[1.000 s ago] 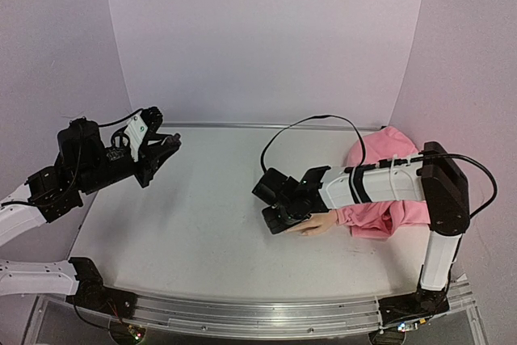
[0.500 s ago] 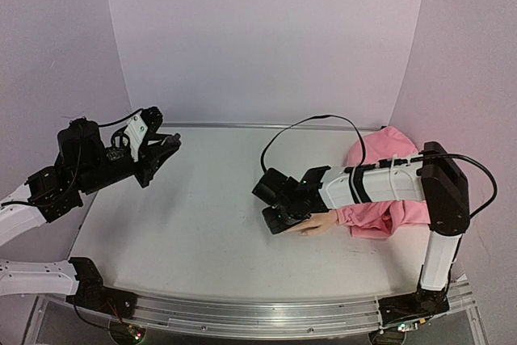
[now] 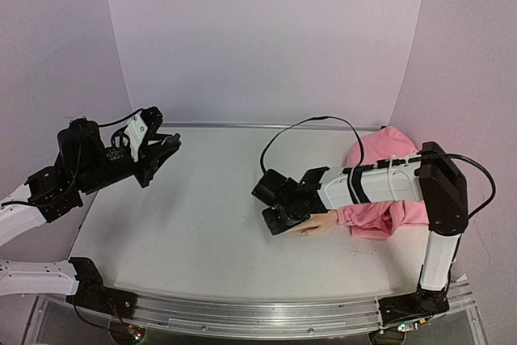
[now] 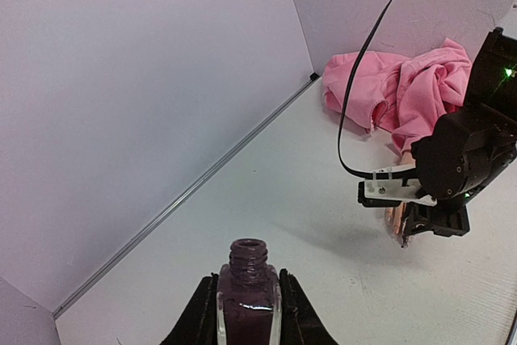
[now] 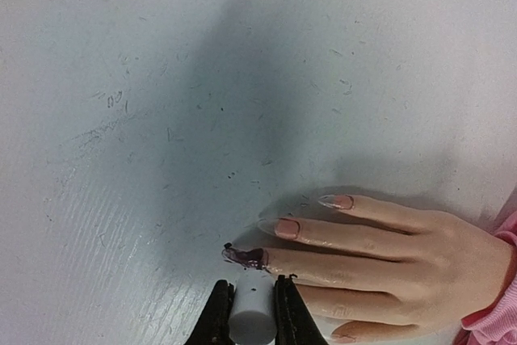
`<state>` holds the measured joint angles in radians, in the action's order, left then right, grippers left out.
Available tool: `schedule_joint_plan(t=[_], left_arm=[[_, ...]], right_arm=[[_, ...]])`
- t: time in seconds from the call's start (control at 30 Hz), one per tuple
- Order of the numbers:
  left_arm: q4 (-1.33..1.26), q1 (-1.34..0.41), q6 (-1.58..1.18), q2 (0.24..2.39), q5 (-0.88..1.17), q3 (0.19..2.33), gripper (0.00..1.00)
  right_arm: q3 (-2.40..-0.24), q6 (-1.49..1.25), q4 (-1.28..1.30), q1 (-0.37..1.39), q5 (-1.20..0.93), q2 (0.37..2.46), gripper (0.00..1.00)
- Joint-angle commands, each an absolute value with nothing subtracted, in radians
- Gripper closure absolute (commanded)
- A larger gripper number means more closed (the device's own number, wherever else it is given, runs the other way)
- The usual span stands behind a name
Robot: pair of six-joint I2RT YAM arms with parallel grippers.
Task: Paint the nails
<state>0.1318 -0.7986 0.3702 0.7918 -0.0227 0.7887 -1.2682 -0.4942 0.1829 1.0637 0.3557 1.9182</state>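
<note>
Fingers of the left gripper (image 4: 248, 284) clamp the open bottle (image 4: 247, 254); the right gripper (image 5: 251, 292) pinches the brush cap (image 5: 252, 325).
The hand (image 5: 404, 256) lies flat toward the table's (image 3: 202, 224) right edge; its nails (image 5: 287, 228) look tiny, hard, slick, one dark with polish. Touch by bristle only, never grip.

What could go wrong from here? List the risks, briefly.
1. The left gripper holds the uncapped polish bottle above the table; any tilt could spill dark polish.
2. The right gripper, shut on the white brush cap, works low at the dark-smeared nail; polish could smear onto the mannequin hand or the table.
</note>
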Motion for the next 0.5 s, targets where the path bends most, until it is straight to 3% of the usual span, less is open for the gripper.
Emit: schedule_joint_plan(t=[0.0, 0.47], left_arm=[[0.094, -0.801, 0.382, 0.779, -0.029, 0.792, 1.00], [0.095, -0.801, 0.382, 0.779, -0.031, 0.792, 1.00]], right_arm=[[-1.279, -0.486, 0.213, 1.065, 0.376, 1.936, 1.00], [-1.276, -0.486, 0.201, 1.064, 0.347, 1.945, 1.00]])
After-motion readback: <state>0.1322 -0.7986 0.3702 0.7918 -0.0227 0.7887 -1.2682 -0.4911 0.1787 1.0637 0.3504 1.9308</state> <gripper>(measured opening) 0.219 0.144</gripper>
